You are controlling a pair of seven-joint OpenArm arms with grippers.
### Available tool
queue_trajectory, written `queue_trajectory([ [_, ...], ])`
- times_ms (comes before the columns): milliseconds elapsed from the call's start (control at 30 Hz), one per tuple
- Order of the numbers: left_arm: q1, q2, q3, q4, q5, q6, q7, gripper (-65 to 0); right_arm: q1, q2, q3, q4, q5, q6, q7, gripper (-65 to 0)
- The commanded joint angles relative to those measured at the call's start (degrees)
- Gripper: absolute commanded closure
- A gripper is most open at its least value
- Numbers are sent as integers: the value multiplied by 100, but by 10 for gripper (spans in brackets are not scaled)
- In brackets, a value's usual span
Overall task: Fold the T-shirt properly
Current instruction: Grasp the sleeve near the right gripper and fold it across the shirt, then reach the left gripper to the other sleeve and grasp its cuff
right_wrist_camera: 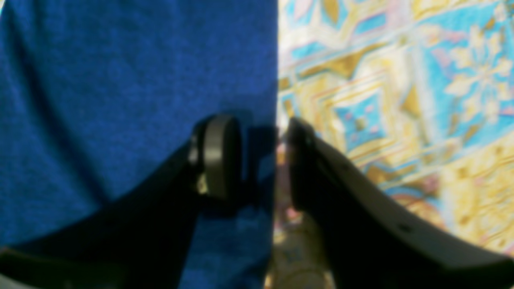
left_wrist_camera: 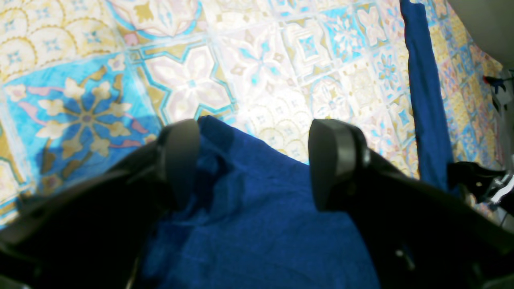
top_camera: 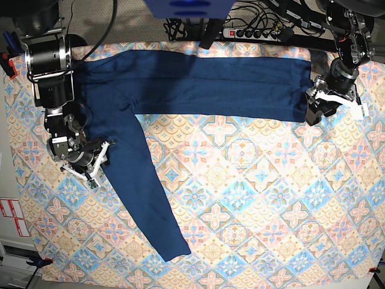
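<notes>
Clearly the folding was only partly along. In the left wrist view the left gripper (left_wrist_camera: 253, 164) hung with its jaws spread apart, a corner of the T-shirt (left_wrist_camera: 257, 224) lying between them but clamped by neither finger. In the right wrist view the right gripper (right_wrist_camera: 261, 156) straddled the straight edge of the T-shirt (right_wrist_camera: 120, 100), one pad over the cloth and the other over the tablecloth (right_wrist_camera: 401, 80), the jaws apart with a gap showing, so nothing looked pinched yet. Farther off, the base view showed the T-shirt (top_camera: 198, 84) lying as a long band across the far side of the tablecloth (top_camera: 271, 198), apparently already doubled lengthwise, with one sleeve (top_camera: 147, 192) trailing loose toward the near edge. That sleeve and the crosswise folds seemed still to do
</notes>
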Motion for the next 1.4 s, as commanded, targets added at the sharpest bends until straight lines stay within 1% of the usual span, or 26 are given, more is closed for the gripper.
queue_trajectory([
  [0,-2,-70,-37,101,-73,-58,-115,-420,157,81,21,-7,-21,-18,41,-208],
  [100,-2,-70,-29,101,-73,-58,-106,-419,148,19,21,-77,-21,-18,67,-206],
  [167,-2,-70,-29,101,-73,-67,-106,-419,130,19,21,-77,-21,-18,15,-189],
  [233,-2,-70,-29,101,-73,-67,-106,-418,122,10,21,-77,-12,-9,-109,-121],
  [300,-2,-70,-29,101,-73,-67,-106,-418,113,-25,21,-68,-12,-9,-249,-29],
  [333,-2,-70,-29,101,-64,-67,-106,-418,113,-60,38,-33,-12,-9,-355,0],
  [400,-2,-70,-20,92,-55,-67,-106,-417,-19,-86,74,134,40,-9,-469,-3],
  [500,-2,-70,-20,83,-46,-67,-106,-417,-529,-60,188,1092,339,-9,-451,0],
  [567,-2,-70,-20,66,-46,-67,-106,-417,-1048,-60,522,1971,471,-9,-478,0],
  [667,-2,-70,-20,66,-37,-67,-106,-417,-1795,-86,1067,3281,462,-9,-522,0],
  [733,-2,-70,-20,66,-37,-67,-106,-416,-2226,-86,1304,3941,471,-9,-715,0],
  [800,-2,-70,-20,66,-37,-67,-106,-416,-2674,-86,1436,4609,471,-9,-1067,0],
  [933,-19,-70,-11,66,-29,-67,-106,-416,-3536,-95,1419,5804,480,-9,-1489,0],
  [1033,-28,-70,-2,57,-29,-67,-106,-416,-4239,-95,1313,6578,480,-9,-1577,0],
  [1167,-37,-70,-2,57,-29,-67,-106,-416,-4916,-86,768,6947,480,-9,-1568,0],
  [1267,-37,-70,-2,57,-20,-67,-106,-416,-5109,-86,346,6965,480,-9,-1568,0],
  [1367,-37,-70,-2,57,-20,-67,-106,-416,-5127,-60,-190,6965,480,-9,-1577,0],
])
